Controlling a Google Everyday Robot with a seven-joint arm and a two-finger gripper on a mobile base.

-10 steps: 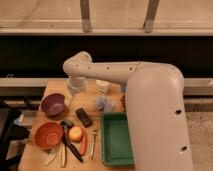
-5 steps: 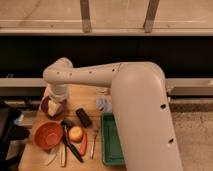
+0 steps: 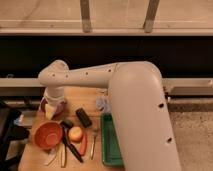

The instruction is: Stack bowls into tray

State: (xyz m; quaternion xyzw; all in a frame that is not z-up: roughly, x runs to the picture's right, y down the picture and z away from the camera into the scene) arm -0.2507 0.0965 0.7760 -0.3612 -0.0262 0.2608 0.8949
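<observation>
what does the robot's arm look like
Thick, smooth off-white arm of rounded tubular segments, with small dark dots along the shell. Its pale cream gripper sits at the arm's end, over the matte purple round bowl near the wooden table's far left corner.

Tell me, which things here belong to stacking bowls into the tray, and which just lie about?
Job: matte purple round bowl, under the end effector; orange-red round bowl; shallow green rectangular plastic tray.
Lying about: black rectangular block; round yellow-red fruit; slim utensil; crumpled bluish object.
</observation>
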